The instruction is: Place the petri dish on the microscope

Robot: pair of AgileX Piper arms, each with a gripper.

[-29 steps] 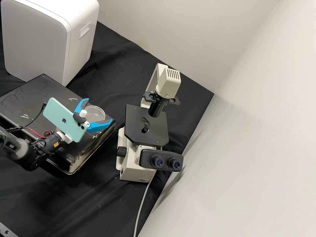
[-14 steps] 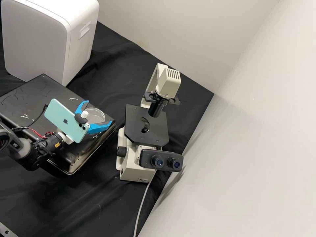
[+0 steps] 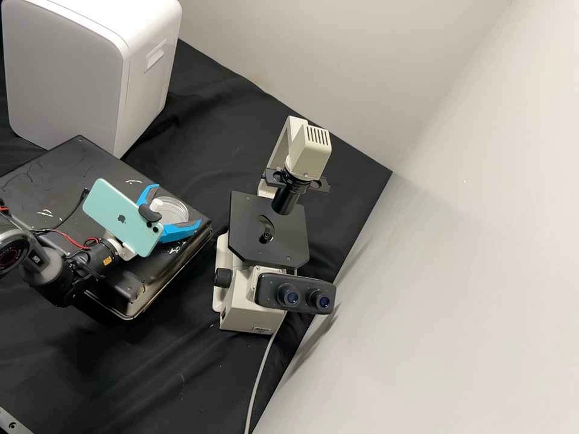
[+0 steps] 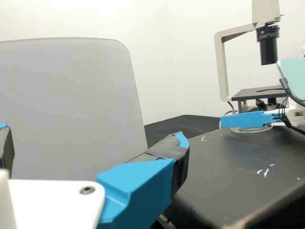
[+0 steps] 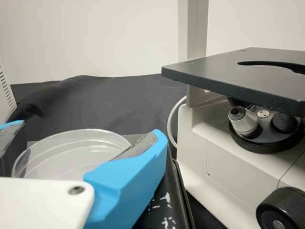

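Black cloth tabletop (image 3: 199,132). Clear round plastic petri dish (image 5: 66,155): judged light, stiff, slick, crackable; between right gripper's (image 3: 175,206) spread fingers; pinch opposite rim walls; left gripper's (image 4: 90,133) fingers spread, empty.

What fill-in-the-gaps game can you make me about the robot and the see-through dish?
The clear round plastic petri dish lies on a flat box coloured ___.
The dish sits ___ the right gripper's two bright blue fingers.
The beige microscope has ___ dark eyepieces at its front.
Missing words: black; between; two.
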